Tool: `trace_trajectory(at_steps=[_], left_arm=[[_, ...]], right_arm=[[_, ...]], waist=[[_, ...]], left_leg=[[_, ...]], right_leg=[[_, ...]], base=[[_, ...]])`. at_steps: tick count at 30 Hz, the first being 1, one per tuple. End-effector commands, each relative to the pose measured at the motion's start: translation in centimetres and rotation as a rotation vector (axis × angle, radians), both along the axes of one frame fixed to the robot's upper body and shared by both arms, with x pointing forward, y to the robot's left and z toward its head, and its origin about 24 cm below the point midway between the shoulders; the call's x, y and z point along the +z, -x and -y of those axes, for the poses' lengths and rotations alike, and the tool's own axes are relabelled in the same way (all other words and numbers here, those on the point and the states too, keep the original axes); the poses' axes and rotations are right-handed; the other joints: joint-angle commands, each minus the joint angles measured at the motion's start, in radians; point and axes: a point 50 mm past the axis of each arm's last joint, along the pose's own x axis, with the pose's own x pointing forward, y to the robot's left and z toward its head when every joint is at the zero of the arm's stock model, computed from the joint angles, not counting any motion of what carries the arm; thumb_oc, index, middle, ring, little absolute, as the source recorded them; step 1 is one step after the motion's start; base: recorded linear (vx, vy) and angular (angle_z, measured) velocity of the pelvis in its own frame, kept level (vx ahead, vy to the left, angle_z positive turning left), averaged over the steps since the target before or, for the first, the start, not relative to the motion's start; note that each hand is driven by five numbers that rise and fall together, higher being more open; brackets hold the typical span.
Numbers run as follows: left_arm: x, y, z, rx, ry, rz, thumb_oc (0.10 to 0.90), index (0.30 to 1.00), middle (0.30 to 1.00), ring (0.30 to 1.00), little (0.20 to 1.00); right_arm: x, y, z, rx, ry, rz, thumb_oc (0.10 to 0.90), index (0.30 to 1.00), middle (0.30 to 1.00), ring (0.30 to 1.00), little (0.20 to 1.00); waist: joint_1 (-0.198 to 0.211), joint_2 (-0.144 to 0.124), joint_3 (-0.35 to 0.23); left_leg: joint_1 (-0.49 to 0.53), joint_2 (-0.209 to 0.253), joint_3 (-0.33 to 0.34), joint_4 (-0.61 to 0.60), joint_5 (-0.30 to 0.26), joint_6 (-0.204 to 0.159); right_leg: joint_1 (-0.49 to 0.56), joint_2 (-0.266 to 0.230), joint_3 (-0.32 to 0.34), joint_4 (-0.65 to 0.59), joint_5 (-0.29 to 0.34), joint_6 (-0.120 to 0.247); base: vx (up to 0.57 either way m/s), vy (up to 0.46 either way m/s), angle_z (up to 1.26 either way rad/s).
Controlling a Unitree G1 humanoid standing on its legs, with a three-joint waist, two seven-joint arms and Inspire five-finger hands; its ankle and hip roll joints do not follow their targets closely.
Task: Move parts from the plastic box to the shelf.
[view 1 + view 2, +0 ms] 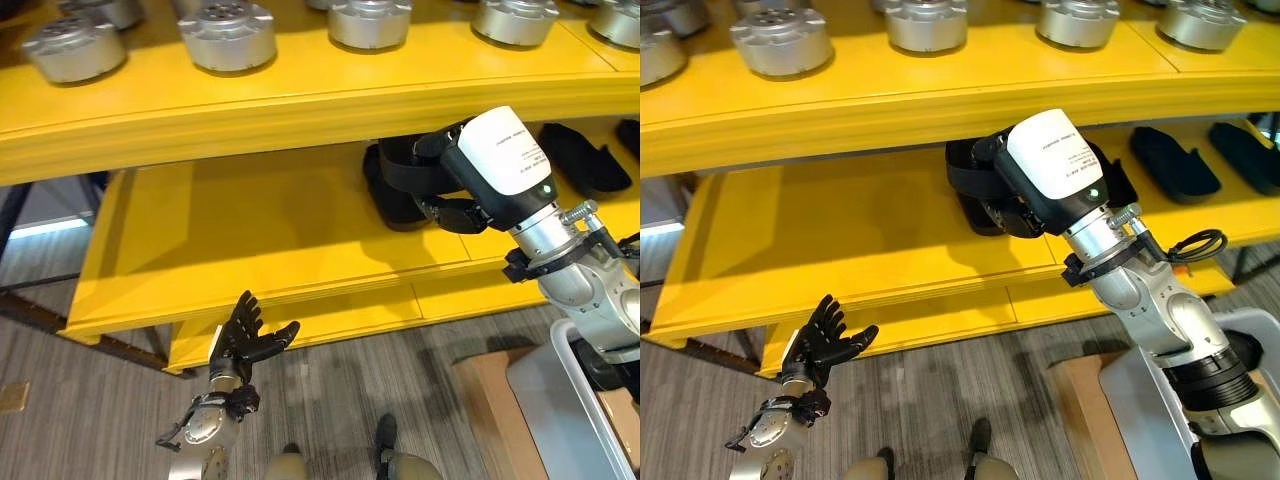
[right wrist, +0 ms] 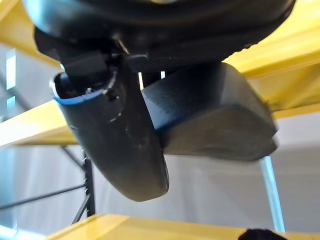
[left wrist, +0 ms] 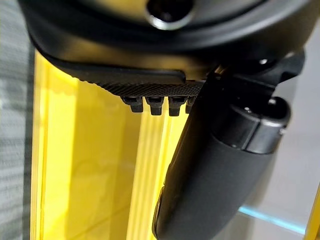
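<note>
The yellow shelf [image 1: 300, 110] has three levels in view. The upper level carries a row of silver round parts [image 1: 228, 35] set back from its front edge. On the middle level, the right robot hand [image 1: 990, 185] reaches in under the upper board and is closed round a black part [image 2: 215, 120], thumb on one side and fingers on the other; the part sits just behind the upper level's front lip, over the centre of the middle board. To its right on the same level lie more black parts [image 1: 1172, 160], spaced apart from one another. The left stretch of the middle board [image 1: 240, 220] is bare yellow surface out to its left edge, giving wide room beside the held part. The left robot hand [image 1: 245, 340] hangs low in front of the shelf's near edge, over the grey floor [image 1: 90, 400], fingers spread and relaxed, holding nothing. At the near right, by the right arm, a pale plastic box [image 1: 560, 400] rests on a brown surface [image 1: 490, 390]; what the box holds cannot be told.
</note>
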Motion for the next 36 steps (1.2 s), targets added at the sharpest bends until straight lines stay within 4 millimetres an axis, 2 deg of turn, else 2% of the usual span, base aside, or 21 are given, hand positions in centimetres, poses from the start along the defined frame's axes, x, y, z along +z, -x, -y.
trace_trajectory(at_steps=[1,2,5,7,11,15,19,25,30,31,34,36], left_arm=[[4.4,-1.4,-0.5,-0.043,-0.056,0.219,0.900,1.000,1.000,1.000,1.000],[4.4,-1.4,-0.5,-0.041,-0.056,0.220,0.900,1.000,1.000,1.000,1.000],[4.1,-1.1,-0.7,-0.025,-0.049,0.212,0.900,1.000,1.000,1.000,1.000],[4.2,-1.0,-0.6,-0.034,-0.044,0.216,0.900,1.000,1.000,1.000,1.000],[4.4,-1.1,-0.7,-0.061,-0.076,0.222,0.900,1.000,1.000,1.000,1.000],[4.5,-1.2,-0.9,-0.063,-0.087,0.223,0.900,1.000,1.000,1.000,1.000],[4.5,-1.2,-0.7,-0.072,-0.085,0.218,0.900,1.000,1.000,1.000,1.000],[4.5,-1.2,-0.7,-0.079,-0.084,0.218,0.900,1.000,1.000,1.000,1.000],[4.8,-1.3,-0.8,-0.081,-0.087,0.229,0.900,1.000,1.000,1.000,1.000],[4.9,-1.4,-0.8,-0.077,-0.089,0.234,0.900,1.000,1.000,1.000,1.000],[5.0,-1.4,-0.9,-0.079,-0.090,0.239,0.900,1.000,1.000,1.000,1.000],[5.5,-1.5,-1.0,-0.083,-0.095,0.258,0.900,1.000,1.000,1.000,1.000]], right_arm=[[7.1,1.5,-0.6,0.050,-0.121,0.362,0.400,0.300,0.300,0.300,0.300],[7.0,1.4,-0.7,0.044,-0.107,0.362,0.400,0.300,0.300,0.300,0.300],[6.5,1.1,-1.1,0.048,-0.099,0.340,0.400,0.300,0.300,0.300,0.300],[6.1,1.0,-1.0,0.039,-0.101,0.335,0.400,0.300,0.300,0.300,0.300],[5.8,0.7,-1.3,0.025,-0.091,0.330,0.400,0.300,0.300,0.300,0.300],[5.5,0.5,-1.0,0.007,-0.101,0.321,0.400,0.300,0.300,0.300,0.300],[5.1,0.0,-1.2,-0.008,-0.094,0.307,0.400,0.300,0.300,0.300,0.300],[5.5,-0.8,-1.8,-0.013,-0.073,0.305,0.400,0.300,0.300,0.300,0.300],[6.0,-2.0,-2.7,-0.008,-0.060,0.295,0.400,0.300,0.300,0.300,0.300],[5.6,-3.3,-3.3,-0.023,-0.057,0.250,0.400,0.300,0.300,0.300,0.300],[5.3,-4.1,-3.3,-0.039,-0.063,0.219,0.400,0.300,0.300,0.300,0.300],[4.7,-5.7,-3.4,-0.085,-0.069,0.160,0.400,0.300,0.300,0.300,0.300]], waist=[[0.007,-0.029,-0.037],[0.003,-0.020,-0.039],[0.007,0.002,-0.053],[0.013,0.006,-0.062],[0.028,-0.013,-0.062],[0.036,-0.032,-0.066],[0.047,-0.056,-0.077],[0.060,-0.070,-0.084],[0.075,-0.076,-0.082],[0.089,-0.069,-0.071],[0.093,-0.064,-0.062],[0.109,-0.052,-0.030]], left_leg=[[-0.021,0.190,0.028,-0.218,0.181,-0.042],[-0.011,0.219,0.047,-0.259,0.208,-0.053],[0.035,0.214,0.073,-0.319,0.183,-0.059],[0.031,0.193,0.092,-0.286,0.158,-0.058],[0.033,0.144,0.117,-0.239,0.101,-0.045],[0.030,0.115,0.135,-0.215,0.073,-0.038],[0.024,0.097,0.140,-0.204,0.054,-0.031],[0.020,0.090,0.137,-0.206,0.051,-0.028],[0.014,0.092,0.129,-0.203,0.053,-0.027],[0.006,0.093,0.115,-0.203,0.057,-0.026],[-0.002,0.093,0.108,-0.200,0.059,-0.026],[-0.034,0.094,0.088,-0.171,0.060,-0.027]], right_leg=[[0.014,-0.078,0.007,0.167,-0.154,0.096],[0.001,-0.086,0.009,0.193,-0.164,0.103],[-0.015,-0.084,0.028,0.205,-0.167,0.115],[0.002,-0.110,0.022,0.188,-0.153,0.124],[0.041,-0.160,0.026,0.152,-0.122,0.148],[0.058,-0.189,0.028,0.120,-0.103,0.163],[0.079,-0.204,0.020,0.088,-0.087,0.175],[0.086,-0.205,0.010,0.082,-0.084,0.180],[0.082,-0.203,0.007,0.100,-0.092,0.178],[0.074,-0.202,0.003,0.124,-0.102,0.175],[0.066,-0.203,-0.001,0.138,-0.107,0.174],[0.034,-0.202,-0.002,0.180,-0.120,0.168]], base=[[0.07,0.155,0.60],[0.09,0.182,0.54],[0.08,0.124,-0.04],[0.12,0.176,-0.35],[0.12,0.170,-0.27],[0.09,0.127,0.17],[0.08,0.082,0.14],[0.03,0.012,0.03],[0.02,-0.008,0.08],[0.00,-0.013,0.08],[-0.01,-0.006,0.02],[-0.11,-0.033,0.10]])
